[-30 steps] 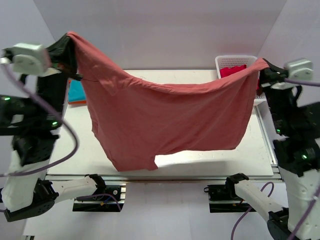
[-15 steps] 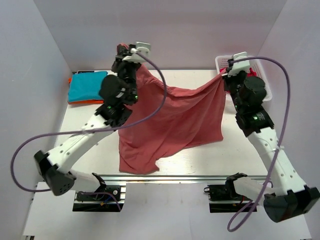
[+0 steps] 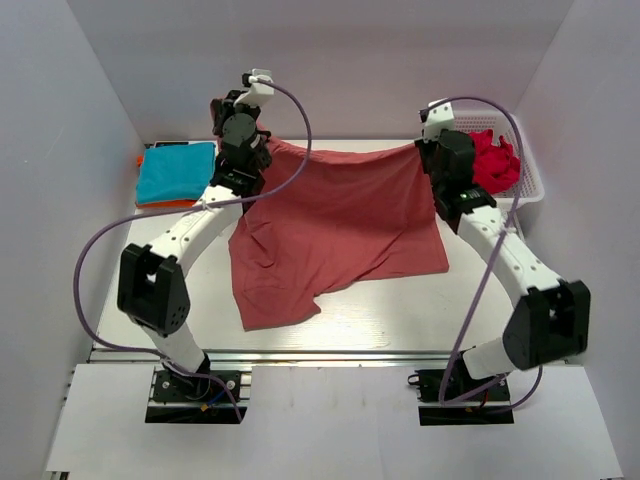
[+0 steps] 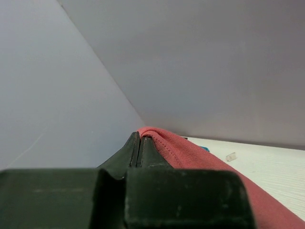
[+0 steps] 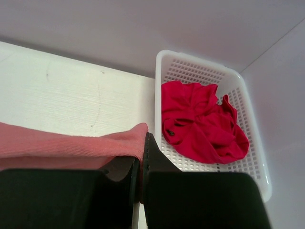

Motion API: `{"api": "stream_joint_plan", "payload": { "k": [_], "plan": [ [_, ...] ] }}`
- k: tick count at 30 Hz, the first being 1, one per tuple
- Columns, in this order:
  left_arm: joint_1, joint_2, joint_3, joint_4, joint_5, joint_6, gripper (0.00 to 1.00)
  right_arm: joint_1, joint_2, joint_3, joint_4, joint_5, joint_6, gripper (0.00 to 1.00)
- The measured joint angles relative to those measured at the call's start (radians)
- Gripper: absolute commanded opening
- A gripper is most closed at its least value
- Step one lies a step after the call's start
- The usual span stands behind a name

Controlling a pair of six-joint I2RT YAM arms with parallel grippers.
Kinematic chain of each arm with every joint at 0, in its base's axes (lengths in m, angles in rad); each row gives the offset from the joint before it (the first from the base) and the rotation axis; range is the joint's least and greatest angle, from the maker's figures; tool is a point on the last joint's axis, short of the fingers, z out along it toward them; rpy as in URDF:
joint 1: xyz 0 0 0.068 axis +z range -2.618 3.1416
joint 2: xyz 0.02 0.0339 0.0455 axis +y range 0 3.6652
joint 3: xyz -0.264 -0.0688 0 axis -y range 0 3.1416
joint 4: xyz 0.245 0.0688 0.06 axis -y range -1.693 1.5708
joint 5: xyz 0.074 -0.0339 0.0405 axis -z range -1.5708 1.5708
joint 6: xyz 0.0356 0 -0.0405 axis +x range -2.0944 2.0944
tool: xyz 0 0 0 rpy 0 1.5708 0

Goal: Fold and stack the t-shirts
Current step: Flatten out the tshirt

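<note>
A salmon-red t-shirt (image 3: 335, 225) is stretched between my two grippers at the far side of the table, its lower part lying on the white table (image 3: 480, 300). My left gripper (image 3: 262, 143) is shut on the shirt's far left edge; the cloth (image 4: 190, 160) shows at its closed fingertips. My right gripper (image 3: 424, 148) is shut on the far right edge, the cloth (image 5: 71, 145) pinched between its fingers. A bright red t-shirt (image 3: 494, 160) lies crumpled in the white basket (image 3: 530, 185); it also shows in the right wrist view (image 5: 200, 121).
A folded teal shirt (image 3: 176, 172) on an orange one lies at the far left of the table. The white basket (image 5: 209, 76) stands at the far right, next to the right gripper. Purple walls close in the back and sides.
Both arms have swung from high and wide near the front to the far side of the table, lowering the salmon-red shirt so most of it now lies on the table.
</note>
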Motion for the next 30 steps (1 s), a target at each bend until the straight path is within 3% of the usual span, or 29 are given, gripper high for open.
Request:
{"api": "stream_joint_plan", "payload": {
  "k": [10, 24, 28, 30],
  "plan": [
    [0.141, 0.213, 0.221, -0.136, 0.024, -0.166, 0.00, -0.016, 0.286, 0.223, 0.018, 0.066, -0.003, 0.00],
    [0.231, 0.612, 0.579, -0.313, 0.138, -0.329, 0.00, -0.046, 0.752, 0.622, 0.002, 0.062, 0.004, 0.00],
    [0.256, 0.747, 0.695, -0.330, 0.179, -0.384, 0.00, -0.053, 0.858, 0.703, 0.064, 0.054, 0.003, 0.00],
    [0.269, 0.818, 0.761, -0.335, 0.208, -0.414, 0.14, -0.059, 0.921, 0.750, 0.114, 0.045, 0.004, 0.04]
  ]
}}
